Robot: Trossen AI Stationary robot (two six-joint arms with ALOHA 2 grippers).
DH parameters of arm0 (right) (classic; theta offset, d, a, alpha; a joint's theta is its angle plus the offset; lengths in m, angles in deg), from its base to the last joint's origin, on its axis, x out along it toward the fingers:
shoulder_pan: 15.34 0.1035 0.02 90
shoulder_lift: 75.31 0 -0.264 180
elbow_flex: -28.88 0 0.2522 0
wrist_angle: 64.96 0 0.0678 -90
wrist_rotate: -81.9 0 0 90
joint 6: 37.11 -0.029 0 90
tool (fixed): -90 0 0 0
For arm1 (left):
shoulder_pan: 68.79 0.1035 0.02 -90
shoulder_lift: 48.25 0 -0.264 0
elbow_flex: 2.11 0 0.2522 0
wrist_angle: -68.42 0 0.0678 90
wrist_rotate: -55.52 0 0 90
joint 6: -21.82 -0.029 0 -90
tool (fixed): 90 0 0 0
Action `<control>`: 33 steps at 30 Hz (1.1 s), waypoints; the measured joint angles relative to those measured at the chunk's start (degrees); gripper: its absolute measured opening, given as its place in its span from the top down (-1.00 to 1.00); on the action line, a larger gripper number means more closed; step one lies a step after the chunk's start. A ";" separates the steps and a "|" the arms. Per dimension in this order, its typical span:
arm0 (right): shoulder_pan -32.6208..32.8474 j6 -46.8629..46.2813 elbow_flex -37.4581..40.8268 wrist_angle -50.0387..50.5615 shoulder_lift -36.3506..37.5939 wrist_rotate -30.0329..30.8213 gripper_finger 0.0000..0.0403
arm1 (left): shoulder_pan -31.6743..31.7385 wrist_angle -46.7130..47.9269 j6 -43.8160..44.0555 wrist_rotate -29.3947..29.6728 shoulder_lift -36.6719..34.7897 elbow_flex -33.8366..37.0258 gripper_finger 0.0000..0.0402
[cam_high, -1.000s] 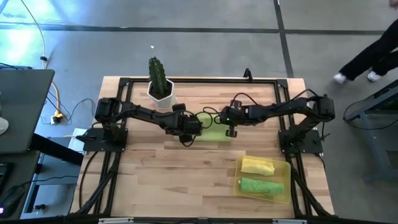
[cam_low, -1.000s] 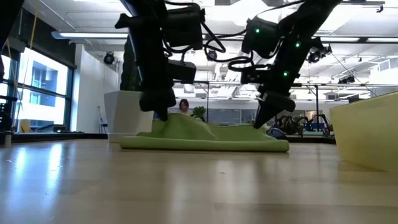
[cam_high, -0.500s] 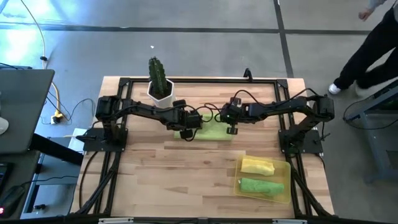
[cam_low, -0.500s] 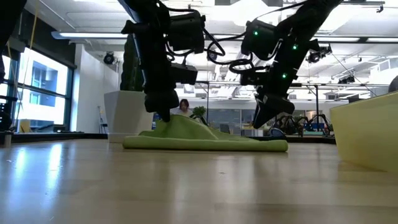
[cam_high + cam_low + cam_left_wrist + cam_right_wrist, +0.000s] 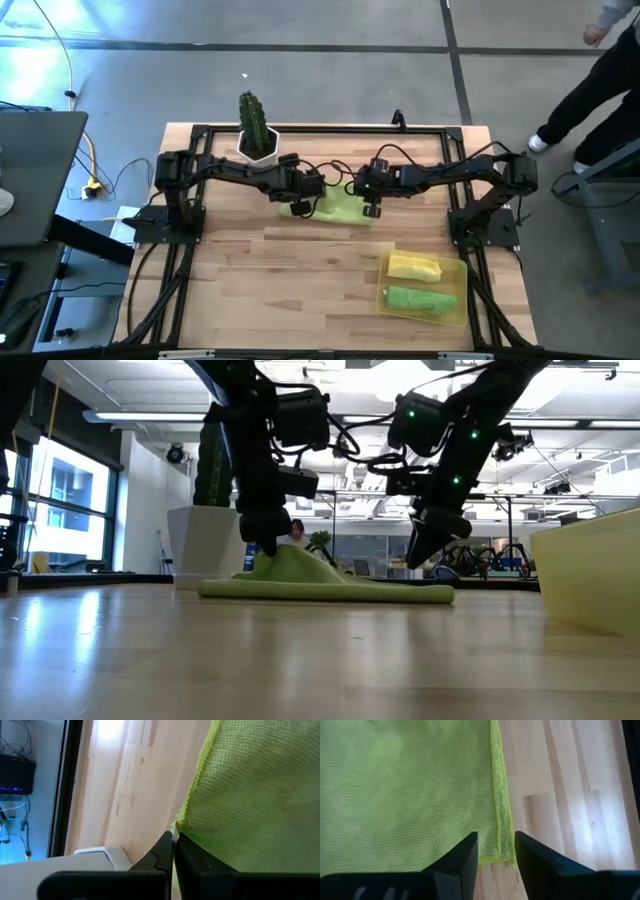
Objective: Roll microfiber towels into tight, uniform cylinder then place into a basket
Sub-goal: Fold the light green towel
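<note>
A: Table [image 5: 250,290] holds what?
B: Lime towel [image 5: 343,210] mid-table, one edge pinched and lifted by left gripper [image 5: 300,208].
A: Right gripper [image 5: 372,209]?
B: Parted, empty, poised above towel's opposite hem.

green towel [image 5: 338,209]: flat, one edge pinched up by left gripper [image 5: 300,208] | rolled yellow towel [image 5: 414,267], rolled green towel [image 5: 420,299]: in basket [image 5: 463,292], away from both grippers

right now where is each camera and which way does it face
High: overhead, facing down; both arms, basket.
Low: table height, facing across; both arms above the lime green towel.
Left wrist: on the left arm; left claw pinching that towel.
Right wrist: on the right arm; right claw open over its edge.
All four views show that towel.
</note>
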 joint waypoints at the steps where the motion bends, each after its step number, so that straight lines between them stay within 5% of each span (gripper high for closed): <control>1: -0.21 0.05 0.00 -0.16 0.00 -0.30 0.40 | 0.17 0.02 -0.02 -0.26 0.00 0.00 1.00; 24: -9.43 2.04 0.02 -4.37 -5.54 -14.65 0.40 | 0.57 -0.07 0.48 -2.50 0.00 -0.02 1.00; 33: -8.93 3.17 0.02 -2.41 -5.22 -17.41 0.80 | 0.57 -0.06 0.44 -2.50 0.00 -0.02 1.00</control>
